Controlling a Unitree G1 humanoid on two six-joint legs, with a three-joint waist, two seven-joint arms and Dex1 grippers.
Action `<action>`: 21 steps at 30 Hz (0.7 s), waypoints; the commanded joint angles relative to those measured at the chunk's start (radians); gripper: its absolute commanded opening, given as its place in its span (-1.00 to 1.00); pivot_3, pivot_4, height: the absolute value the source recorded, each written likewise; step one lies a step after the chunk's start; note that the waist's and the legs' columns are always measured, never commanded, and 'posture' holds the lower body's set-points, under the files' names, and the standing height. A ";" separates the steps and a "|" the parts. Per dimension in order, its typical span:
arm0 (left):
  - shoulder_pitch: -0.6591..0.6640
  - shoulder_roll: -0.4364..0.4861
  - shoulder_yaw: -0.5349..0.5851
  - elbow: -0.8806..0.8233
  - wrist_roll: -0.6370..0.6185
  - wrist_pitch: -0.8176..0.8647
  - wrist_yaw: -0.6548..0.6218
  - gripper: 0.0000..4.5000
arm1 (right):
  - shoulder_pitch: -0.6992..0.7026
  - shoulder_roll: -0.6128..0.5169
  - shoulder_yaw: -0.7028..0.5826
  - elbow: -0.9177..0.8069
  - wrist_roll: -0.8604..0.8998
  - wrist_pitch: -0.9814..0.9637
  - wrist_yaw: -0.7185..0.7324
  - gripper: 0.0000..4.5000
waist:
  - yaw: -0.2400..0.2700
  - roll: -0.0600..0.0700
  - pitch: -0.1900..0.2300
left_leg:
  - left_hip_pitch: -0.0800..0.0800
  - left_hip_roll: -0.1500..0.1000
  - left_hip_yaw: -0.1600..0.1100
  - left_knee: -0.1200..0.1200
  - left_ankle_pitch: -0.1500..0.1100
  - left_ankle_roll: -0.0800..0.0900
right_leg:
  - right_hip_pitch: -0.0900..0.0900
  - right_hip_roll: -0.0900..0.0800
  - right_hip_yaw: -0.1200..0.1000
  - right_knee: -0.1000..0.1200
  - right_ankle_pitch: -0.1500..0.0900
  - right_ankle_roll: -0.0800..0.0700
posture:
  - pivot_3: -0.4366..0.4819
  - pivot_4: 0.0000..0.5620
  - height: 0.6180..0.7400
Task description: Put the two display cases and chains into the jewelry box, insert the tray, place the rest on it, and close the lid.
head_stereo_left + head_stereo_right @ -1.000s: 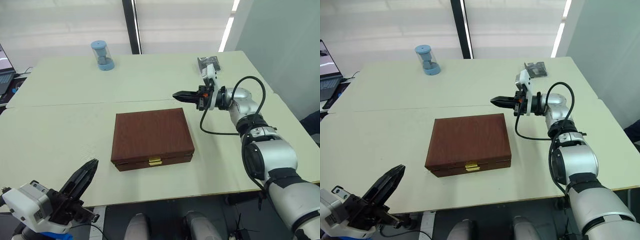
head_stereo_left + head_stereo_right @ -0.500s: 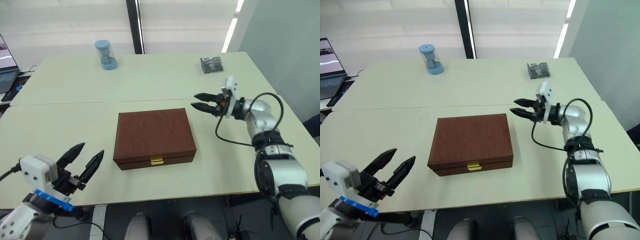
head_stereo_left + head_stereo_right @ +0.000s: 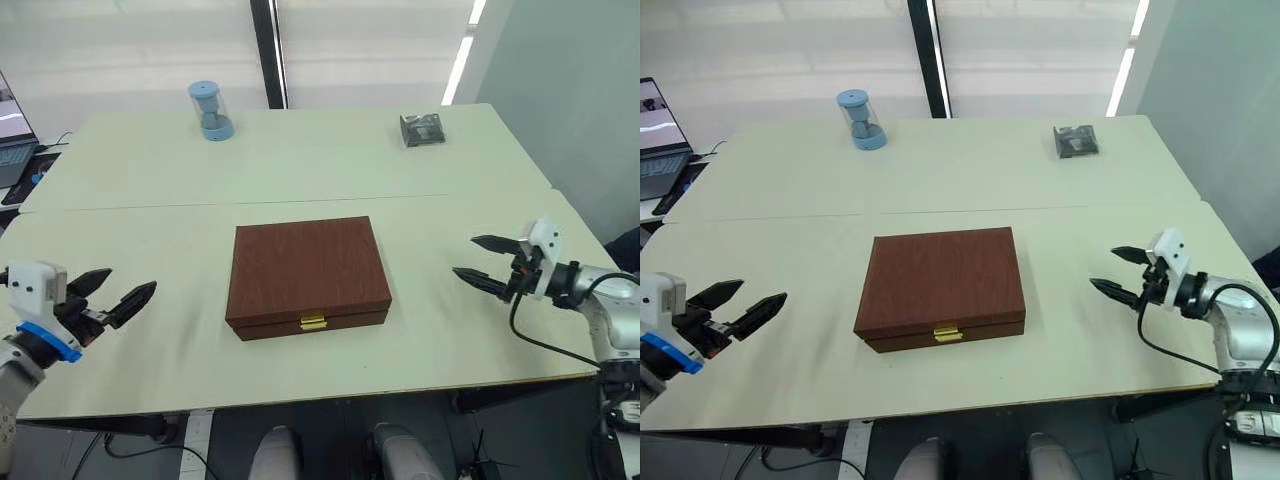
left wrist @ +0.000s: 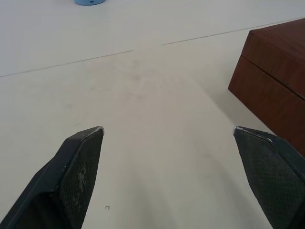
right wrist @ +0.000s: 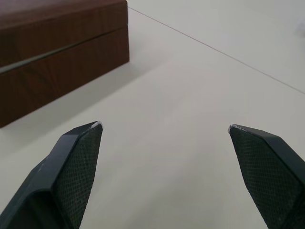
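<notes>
In the middle of the table (image 3: 150, 200) sits the jewelry box (image 3: 308, 274), lid (image 3: 305, 258) shut. The left gripper (image 3: 112, 296) and right gripper (image 3: 484, 263) wait wide open, empty, well apart from it. Lift the lid gently by the front clasp (image 3: 313, 322).

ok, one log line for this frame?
jewelry box: lid shut, mid-table | left claw: open, empty | right claw: open, empty | dark packet: far corner

A pale cream bench (image 3: 150, 240) spans the frame; bright blinds (image 3: 130, 50) with a dark post (image 3: 264, 50) cross the top.
</notes>
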 commanded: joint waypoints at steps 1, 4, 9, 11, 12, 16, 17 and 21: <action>-0.026 0.041 0.004 0.057 0.045 -0.024 -0.045 1.00 | 0.027 -0.034 -0.036 -0.025 0.019 -0.026 -0.021 0.99 | -0.001 0.000 0.000 | 0.000 0.000 0.000 0.000 0.000 0.000 | 0.000 0.000 0.000 0.000 0.000 0.000 | -0.05 -0.47 1.00; -0.069 0.069 -0.004 0.118 0.082 -0.035 -0.069 1.00 | 0.053 -0.061 -0.047 0.031 0.010 -0.063 -0.030 0.99 | 0.002 0.000 0.000 | 0.000 0.000 0.000 0.000 0.000 0.000 | 0.000 0.000 -0.001 0.000 0.000 0.000 | -0.05 -0.47 1.00; -0.105 0.089 -0.015 0.180 0.130 -0.054 -0.093 1.00 | 0.077 -0.080 -0.043 0.073 0.012 -0.100 -0.039 0.99 | 0.002 0.000 0.000 | 0.000 0.000 0.002 0.000 0.000 0.000 | 0.000 0.000 0.000 0.000 0.000 0.000 | -0.05 -0.47 1.00; -0.107 0.087 -0.011 0.185 0.137 -0.049 -0.100 1.00 | 0.080 -0.084 -0.039 0.080 0.012 -0.109 -0.043 0.99 | 0.001 0.000 0.000 | 0.000 0.000 0.002 0.000 0.000 0.000 | 0.000 0.000 0.000 0.000 0.000 0.000 | -0.05 -0.47 1.00; -0.107 0.086 -0.009 0.184 0.139 -0.046 -0.102 1.00 | 0.080 -0.085 -0.038 0.081 0.014 -0.111 -0.044 0.99 | 0.001 0.000 0.000 | 0.000 0.000 0.002 0.000 0.000 0.000 | 0.000 0.000 0.000 0.000 0.000 0.000 | -0.05 -0.47 1.00; -0.101 0.083 -0.005 0.184 0.150 -0.040 -0.107 1.00 | 0.073 -0.088 -0.032 0.083 0.017 -0.110 -0.048 0.99 | 0.001 0.000 0.000 | 0.000 0.000 0.002 0.000 0.000 0.000 | 0.000 0.000 0.000 0.000 0.000 0.000 | -0.05 -0.47 1.00; -0.102 0.081 -0.003 0.182 0.151 -0.039 -0.108 1.00 | 0.070 -0.088 -0.030 0.085 0.016 -0.110 -0.048 0.99 | 0.002 0.000 0.000 | 0.000 0.000 0.002 0.000 0.000 0.000 | 0.000 0.000 0.000 0.000 0.000 0.000 | -0.05 -0.47 1.00; -0.092 0.083 -0.004 0.161 0.154 -0.021 -0.112 1.00 | 0.058 -0.089 -0.025 0.098 0.014 -0.114 -0.045 0.99 | 0.002 0.000 0.000 | 0.000 0.000 0.002 0.000 0.000 0.000 | 0.000 0.000 0.000 0.000 0.000 0.000 | -0.05 -0.47 1.00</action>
